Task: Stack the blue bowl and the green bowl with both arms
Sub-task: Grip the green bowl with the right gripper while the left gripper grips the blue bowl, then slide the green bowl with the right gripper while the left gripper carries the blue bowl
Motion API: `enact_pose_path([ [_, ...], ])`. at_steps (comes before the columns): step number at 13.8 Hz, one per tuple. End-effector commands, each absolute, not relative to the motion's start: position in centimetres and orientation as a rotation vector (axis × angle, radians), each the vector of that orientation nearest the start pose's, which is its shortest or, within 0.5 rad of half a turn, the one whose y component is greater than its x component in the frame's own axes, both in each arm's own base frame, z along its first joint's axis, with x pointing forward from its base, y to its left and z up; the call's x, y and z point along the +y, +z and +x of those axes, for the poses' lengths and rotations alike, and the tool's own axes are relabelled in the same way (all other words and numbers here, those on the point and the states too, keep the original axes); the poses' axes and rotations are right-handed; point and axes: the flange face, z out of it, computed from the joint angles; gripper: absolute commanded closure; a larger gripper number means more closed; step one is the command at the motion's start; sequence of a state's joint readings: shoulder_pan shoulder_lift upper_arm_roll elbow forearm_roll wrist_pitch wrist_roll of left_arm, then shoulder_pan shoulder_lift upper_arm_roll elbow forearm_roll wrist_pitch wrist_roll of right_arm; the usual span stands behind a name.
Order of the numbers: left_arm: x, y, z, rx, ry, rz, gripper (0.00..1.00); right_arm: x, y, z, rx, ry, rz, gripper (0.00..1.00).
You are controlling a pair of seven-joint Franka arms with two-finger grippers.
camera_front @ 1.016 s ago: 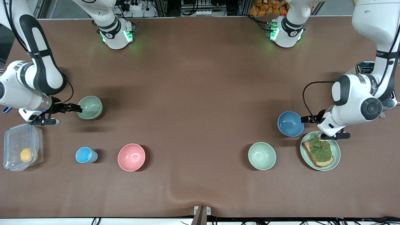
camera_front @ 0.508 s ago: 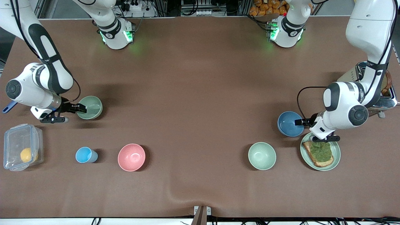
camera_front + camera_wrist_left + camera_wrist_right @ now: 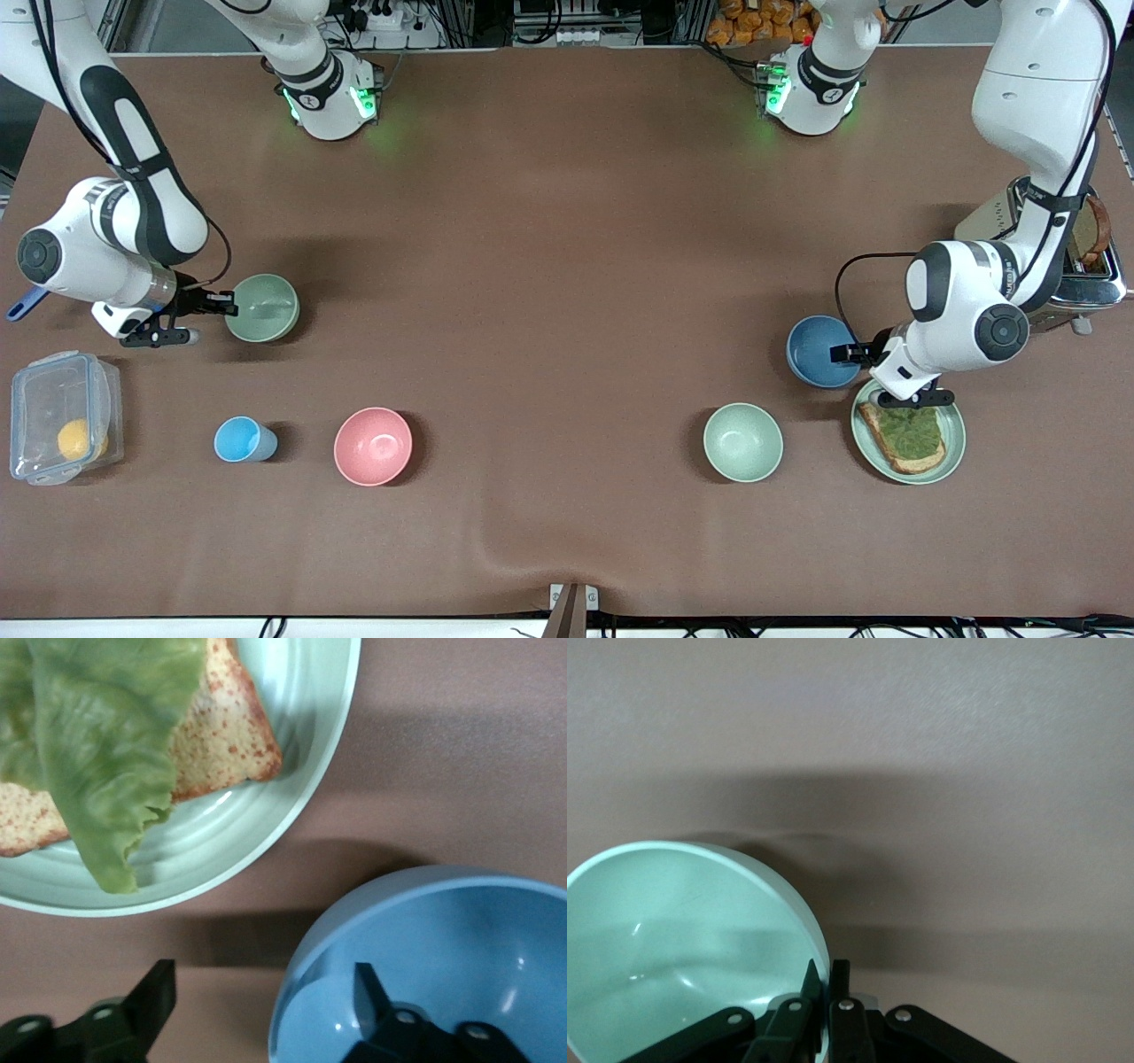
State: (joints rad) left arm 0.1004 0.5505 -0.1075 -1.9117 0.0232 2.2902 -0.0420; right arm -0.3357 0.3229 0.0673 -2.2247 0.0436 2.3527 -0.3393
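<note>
Right hand pinching green bowl rim

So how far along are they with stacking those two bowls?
Early on. The right gripper has pinched the green bowl's rim. The left gripper straddles the blue bowl's rim, fingers open, not yet gripping. Nothing is stacked: the bowls sit at separate ends of the table.

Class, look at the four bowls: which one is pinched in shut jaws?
The green bowl at the right arm's end; the right gripper pinches its rim.
</note>
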Motion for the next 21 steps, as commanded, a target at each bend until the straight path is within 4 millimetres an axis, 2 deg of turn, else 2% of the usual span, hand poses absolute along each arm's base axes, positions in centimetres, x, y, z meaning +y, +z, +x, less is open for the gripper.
enact_pose_path([
  [1, -0.6, 19.5, 61.3, -0.016, 0.248, -3.158, 0.88, -13.6, 23.6, 51.9, -0.018, 0.303, -2.978, 1.00],
  [2, -0.9, 19.5, 61.3, -0.016, 0.250, -3.158, 1.00, -13.3, 24.6, 52.4, 0.000, 0.334, -2.956, 1.00],
  [4, -1.1, 19.5, 61.3, -0.016, 0.251, -3.158, 1.00, -12.1, 26.7, 53.4, 0.038, 0.383, -2.929, 1.00],
  [7, -1.1, 19.5, 61.3, -0.018, 0.251, -3.158, 1.00, -7.6, 29.4, 53.8, 0.152, 0.421, -2.948, 1.00],
  [9, -1.1, 19.6, 61.4, -0.018, 0.248, -3.158, 1.00, -3.6, 31.2, 53.9, 0.238, 0.443, -2.937, 1.00],
  [11, -0.5, 20.3, 61.5, -0.025, 0.229, -3.159, 1.00, 1.0, 32.4, 53.9, 0.338, 0.455, -2.930, 1.00],
  [12, 0.1, 21.8, 61.9, -0.028, 0.190, -3.161, 1.00, 3.4, 33.0, 53.8, 0.399, 0.460, -2.927, 1.00],
  [14, 1.1, 24.1, 62.6, -0.049, 0.134, -3.164, 1.00, 9.5, 33.6, 53.2, 0.492, 0.476, -2.897, 1.00],
  [15, 1.4, 24.9, 62.9, -0.057, 0.117, -3.164, 1.00, 11.9, 33.8, 52.9, 0.550, 0.472, -2.892, 1.00],
  [17, 1.4, 26.4, 63.5, -0.133, 0.079, -3.195, 1.00, 17.6, 34.0, 52.2, 0.619, 0.412, -2.907, 1.00],
  [19, 1.5, 27.5, 64.1, -0.234, 0.058, -3.252, 1.00, 22.7, 33.7, 51.1, 0.710, 0.348, -2.898, 1.00],
  [20, 1.9, 28.2, 64.2, -0.273, 0.059, -3.267, 1.00, 26.0, 33.1, 50.1, 0.752, 0.311, -2.889, 1.00],
  [21, 2.4, 29.0, 64.3, -0.345, 0.048, -3.291, 1.00, 28.4, 32.1, 49.6, 0.832, 0.285, -2.856, 1.00],
])
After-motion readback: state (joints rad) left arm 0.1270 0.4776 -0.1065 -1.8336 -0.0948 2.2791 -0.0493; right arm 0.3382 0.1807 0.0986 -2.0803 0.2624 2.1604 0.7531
